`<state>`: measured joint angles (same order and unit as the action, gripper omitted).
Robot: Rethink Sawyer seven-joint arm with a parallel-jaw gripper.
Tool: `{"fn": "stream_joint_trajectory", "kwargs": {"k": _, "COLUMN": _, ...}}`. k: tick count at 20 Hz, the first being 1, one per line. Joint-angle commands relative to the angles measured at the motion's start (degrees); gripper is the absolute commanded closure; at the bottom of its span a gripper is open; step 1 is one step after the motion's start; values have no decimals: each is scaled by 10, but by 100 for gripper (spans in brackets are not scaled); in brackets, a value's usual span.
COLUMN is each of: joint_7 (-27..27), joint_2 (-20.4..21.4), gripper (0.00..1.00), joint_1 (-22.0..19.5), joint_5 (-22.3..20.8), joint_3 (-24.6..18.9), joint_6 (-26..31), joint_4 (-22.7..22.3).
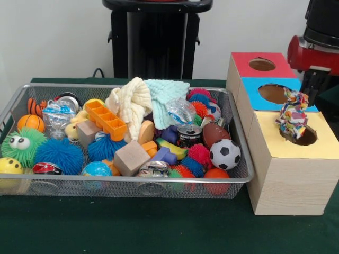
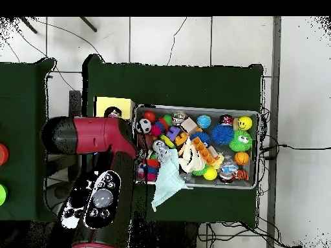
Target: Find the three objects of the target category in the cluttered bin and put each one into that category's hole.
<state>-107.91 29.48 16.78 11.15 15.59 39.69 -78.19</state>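
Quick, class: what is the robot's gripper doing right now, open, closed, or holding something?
Gripper: holding the multicoloured cloth at the yellow hole.

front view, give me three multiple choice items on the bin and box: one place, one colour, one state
1. Where is the soccer ball?
A. the bin's right front corner
B. on the yellow box top
C. the bin's left back corner

2. What colour surrounds the hole that the patterned cloth hangs into?
A. red
B. blue
C. yellow

3. How does the mint washcloth lie?
A. folded flat on the table
B. draped over the bin's back rim
C. stuffed in the red hole

Answers:
1 A, it sits by the right front mesh.
2 C, the cloth dips into the yellow top's hole.
3 B, it lies over the back edge beside the cream cloth.
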Motion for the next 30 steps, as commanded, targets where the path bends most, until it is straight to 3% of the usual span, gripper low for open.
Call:
{"fn": "stream_joint_trajectory", "kwargs": {"k": 1, "joint_7": -152, "joint_2": 4, "gripper": 100, "joint_1": 1, "joint_5": 22, "joint_3": -3, "joint_6": 47, "joint_4": 19}}
{"fn": "stream_joint_trajectory", "kwargs": {"k": 6, "joint_7": -159, "joint_2": -1, "gripper": 100, "joint_1": 8, "joint_5": 23, "joint_3": 2, "joint_6": 64, "joint_4": 38}}
{"fn": "stream_joint_trajectory", "kwargs": {"k": 14, "joint_7": -100, "joint_2": -57, "gripper": 100, "joint_1": -41, "joint_5": 14, "joint_3": -26, "joint_6": 18, "joint_4": 56}}
{"fn": "stream_joint_trajectory", "kwargs": {"k": 24, "joint_7": -75, "joint_2": -73, "gripper": 100, "joint_1": -60, "joint_5": 2, "joint_3": -33, "joint_6": 27, "joint_4": 74}}
{"fn": "stream_joint_trajectory", "kwargs": {"k": 30, "joint_7": -73, "joint_2": -70, "gripper": 100, "joint_1": -60, "joint_5": -2, "joint_3": -36, "joint_6": 0, "joint_4": 56}}
